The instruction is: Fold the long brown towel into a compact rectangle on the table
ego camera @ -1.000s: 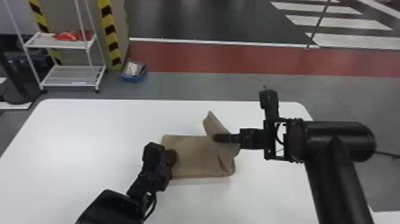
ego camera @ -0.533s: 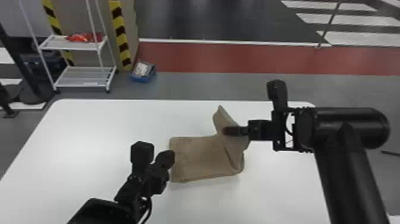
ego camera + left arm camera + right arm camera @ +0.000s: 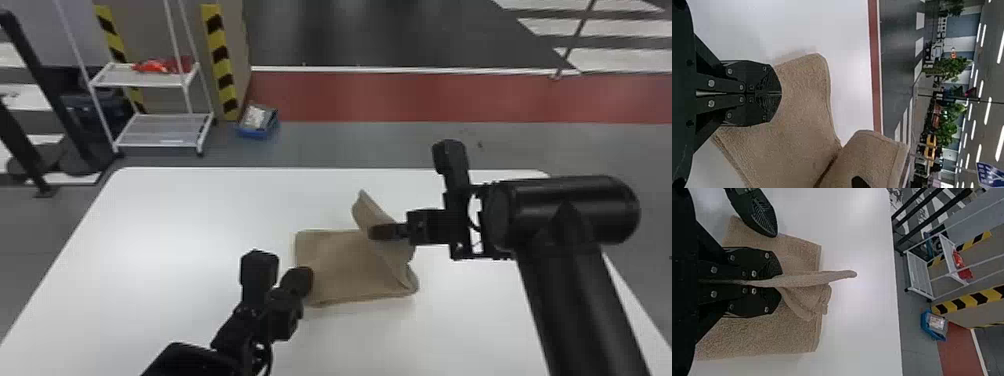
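Observation:
The brown towel [image 3: 340, 265] is on the table as a flat folded piece, with a flap standing up at its right part. In the head view my right gripper [image 3: 382, 232] is at this raised flap, and in its wrist view that gripper [image 3: 779, 282] is shut on the towel [image 3: 807, 279], whose edge sticks out past the fingertips. My left gripper [image 3: 300, 281] is at the towel's left edge. Its fingers are together in the left wrist view, where the gripper [image 3: 781, 93] is over the towel [image 3: 801, 113] with no cloth between them; contact is unclear.
The white table [image 3: 180, 240] extends around the towel on all sides. Beyond its back edge, a white shelf rack [image 3: 165, 130] with red items and a blue box [image 3: 257, 121] stand on the floor.
The head view has turned left, shifting the scene right. My right gripper and the raised flap have moved slightly left over the towel. My left gripper has shifted toward the towel's left edge.

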Robot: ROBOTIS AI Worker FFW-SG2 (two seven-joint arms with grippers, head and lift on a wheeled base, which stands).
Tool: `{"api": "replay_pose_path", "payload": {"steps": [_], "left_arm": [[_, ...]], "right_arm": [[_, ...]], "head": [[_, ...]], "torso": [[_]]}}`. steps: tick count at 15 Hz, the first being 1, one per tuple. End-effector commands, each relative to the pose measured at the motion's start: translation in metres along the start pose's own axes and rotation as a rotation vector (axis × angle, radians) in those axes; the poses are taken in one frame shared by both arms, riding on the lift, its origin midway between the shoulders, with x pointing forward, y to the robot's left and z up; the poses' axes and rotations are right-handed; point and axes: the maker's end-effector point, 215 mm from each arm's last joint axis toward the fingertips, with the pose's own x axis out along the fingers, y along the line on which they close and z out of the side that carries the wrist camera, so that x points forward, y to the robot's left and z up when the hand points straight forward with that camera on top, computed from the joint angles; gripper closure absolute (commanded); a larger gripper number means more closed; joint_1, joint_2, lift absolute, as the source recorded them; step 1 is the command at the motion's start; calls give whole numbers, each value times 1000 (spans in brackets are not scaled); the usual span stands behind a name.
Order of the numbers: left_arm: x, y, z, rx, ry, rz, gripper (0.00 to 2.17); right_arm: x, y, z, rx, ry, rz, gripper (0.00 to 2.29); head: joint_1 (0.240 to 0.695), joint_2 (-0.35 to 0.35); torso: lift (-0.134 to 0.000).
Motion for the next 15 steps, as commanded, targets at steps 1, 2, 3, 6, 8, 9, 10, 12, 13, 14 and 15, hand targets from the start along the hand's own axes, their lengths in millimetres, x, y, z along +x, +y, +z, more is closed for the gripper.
{"api": "replay_pose_path", "payload": {"steps": [1, 2, 3, 6, 8, 9, 10, 12, 13, 14, 15], "left_arm": [[-8, -2, 17, 1, -84, 1, 1659], [-7, -3, 19, 5, -86, -3, 1659], [-4, -2, 14, 6, -60, 0, 1659], [3, 2, 1, 23, -17, 7, 1659], [11, 6, -14, 33, 19, 21, 1659], [13, 5, -19, 40, 29, 20, 1659], [14, 5, -21, 40, 34, 20, 1659], [16, 4, -24, 48, 39, 18, 1659], [17, 0, -23, 50, 39, 12, 1659], [18, -10, -25, 57, 43, -5, 1659], [19, -23, -25, 69, 46, -27, 1659]], "right_arm": [[9, 5, -8, -16, 22, 0, 1477], [11, 3, -8, -25, 19, -10, 1477], [12, 3, -9, -27, 21, -10, 1477], [18, 6, -12, -47, 34, -17, 1477], [22, 7, -10, -64, 23, -18, 1477], [24, 4, -10, -65, 21, -25, 1477], [25, 2, -8, -69, 14, -31, 1477], [26, 1, -7, -71, 6, -37, 1477], [27, -1, -6, -72, -1, -48, 1477], [27, -1, -4, -76, -13, -50, 1477], [27, -2, -3, -77, -17, -53, 1477]], "head": [[695, -5], [695, -1], [695, 1], [695, 5], [695, 9], [695, 11], [695, 14], [695, 15], [695, 13], [695, 12], [695, 8]], "torso": [[-57], [-57], [-57], [-57], [-57], [-57], [-57], [-57], [-57], [-57], [-57]]}}
